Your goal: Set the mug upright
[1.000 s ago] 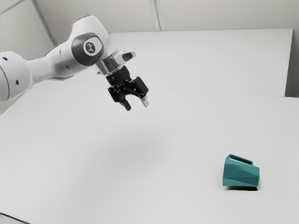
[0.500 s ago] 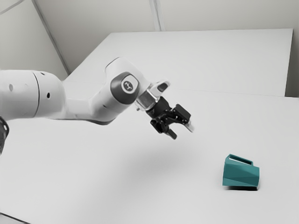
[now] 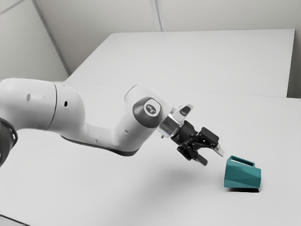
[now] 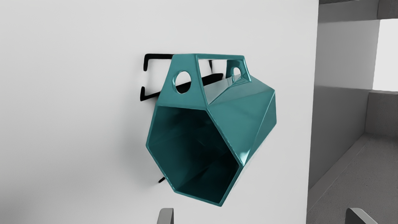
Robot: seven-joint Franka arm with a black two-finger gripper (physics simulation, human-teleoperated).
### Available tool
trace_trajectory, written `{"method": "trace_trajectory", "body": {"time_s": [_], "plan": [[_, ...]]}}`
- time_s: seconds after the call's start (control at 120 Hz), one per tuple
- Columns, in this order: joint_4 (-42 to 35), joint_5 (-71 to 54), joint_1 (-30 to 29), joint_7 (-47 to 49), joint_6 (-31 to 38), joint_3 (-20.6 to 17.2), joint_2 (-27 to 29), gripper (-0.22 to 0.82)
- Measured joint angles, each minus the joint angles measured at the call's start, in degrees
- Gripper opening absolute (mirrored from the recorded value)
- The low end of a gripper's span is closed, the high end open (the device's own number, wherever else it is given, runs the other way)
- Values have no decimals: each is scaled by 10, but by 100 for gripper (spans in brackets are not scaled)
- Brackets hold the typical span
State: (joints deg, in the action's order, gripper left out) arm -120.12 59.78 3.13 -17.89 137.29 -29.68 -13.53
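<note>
Teal, faceted mug (image 4: 239, 115) lies sideways, its handle raised.

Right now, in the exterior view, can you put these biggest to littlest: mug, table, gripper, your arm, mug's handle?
1. Table
2. My arm
3. Gripper and mug: they look too alike to rank
4. Mug's handle

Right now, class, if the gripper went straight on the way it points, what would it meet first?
Probably the teal mug, at its open mouth, though how squarely the gripper would meet it is unclear.
</note>
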Motion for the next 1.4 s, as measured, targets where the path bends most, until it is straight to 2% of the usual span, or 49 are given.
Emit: {"method": "trace_trajectory", "body": {"time_s": [0.667, 0.7, 0.858, 0.975, 1.125, 1.267, 1.4], "plan": [[57, 152, 39, -62, 63, -13, -112, 60], [57, 157, 40, -64, 64, -13, -113, 56], [64, 166, 44, -72, 67, -13, -115, 15], [66, 168, 48, -77, 68, -13, -114, -2], [66, 165, 52, -82, 70, -13, -107, -11], [65, 161, 56, -83, 74, -14, -93, -13], [52, 159, 55, -83, 75, -13, -40, -14]]}}
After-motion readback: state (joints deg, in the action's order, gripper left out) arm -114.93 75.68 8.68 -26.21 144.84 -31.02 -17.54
